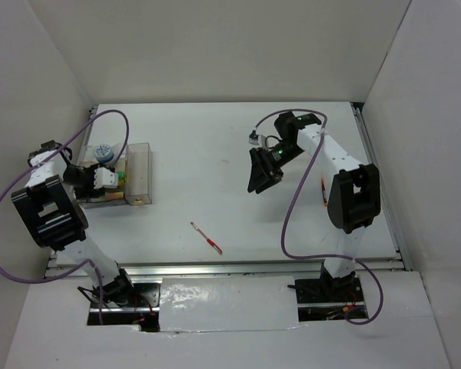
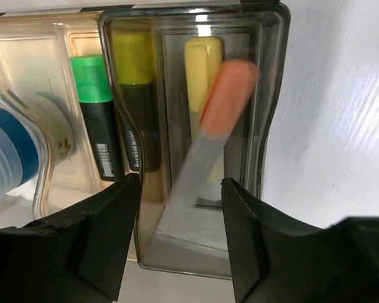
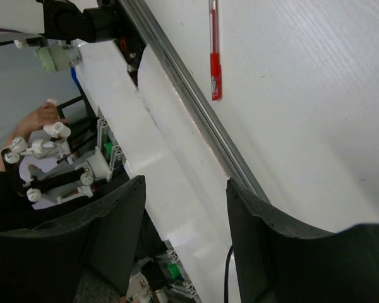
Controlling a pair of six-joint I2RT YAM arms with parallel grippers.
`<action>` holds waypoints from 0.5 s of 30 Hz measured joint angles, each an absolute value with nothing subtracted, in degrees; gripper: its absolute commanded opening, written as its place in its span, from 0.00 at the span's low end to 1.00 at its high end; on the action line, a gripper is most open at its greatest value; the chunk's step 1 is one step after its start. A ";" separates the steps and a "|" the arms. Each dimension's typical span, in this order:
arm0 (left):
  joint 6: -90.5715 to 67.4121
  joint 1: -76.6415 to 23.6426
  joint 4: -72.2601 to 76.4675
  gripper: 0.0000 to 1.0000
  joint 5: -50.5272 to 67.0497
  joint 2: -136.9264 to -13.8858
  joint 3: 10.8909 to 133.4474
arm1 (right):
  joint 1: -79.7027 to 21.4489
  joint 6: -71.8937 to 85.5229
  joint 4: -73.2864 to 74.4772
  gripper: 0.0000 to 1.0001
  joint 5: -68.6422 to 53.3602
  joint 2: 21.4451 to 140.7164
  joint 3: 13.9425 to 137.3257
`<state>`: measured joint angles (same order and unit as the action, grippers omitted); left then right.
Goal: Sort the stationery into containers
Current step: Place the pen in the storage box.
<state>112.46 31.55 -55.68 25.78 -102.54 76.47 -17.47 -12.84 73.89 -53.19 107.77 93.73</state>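
my left pincer (image 2: 180, 208) is hanging apart over the clear container (image 2: 275, 113) where the orange-capped pen (image 2: 210, 142) is leaning toward 1 o'clock, likely risking tipping over the rim; my right pincer (image 3: 185, 189) is gaping empty.

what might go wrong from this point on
The orange-capped marker is tilted and blurred below the open left claw, so it may come to rest askew in the smoked container. The red pen lies near the front rail; a careless grasp could nudge it there.
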 measured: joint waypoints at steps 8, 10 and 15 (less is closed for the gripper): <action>112.46 32.18 -59.24 0.58 31.24 -99.96 81.17 | -19.03 -12.40 73.60 0.61 -52.16 107.57 93.67; 112.49 32.16 -60.90 0.54 34.11 -97.80 84.01 | -19.18 -12.10 73.25 0.61 -51.72 107.00 93.17; 111.83 27.20 -65.25 0.53 39.99 -87.66 87.11 | -19.22 -11.29 72.73 0.60 -50.74 105.14 92.33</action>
<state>111.83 27.20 -65.25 39.99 -87.66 87.11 -19.22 -11.29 72.73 -50.74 105.14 92.33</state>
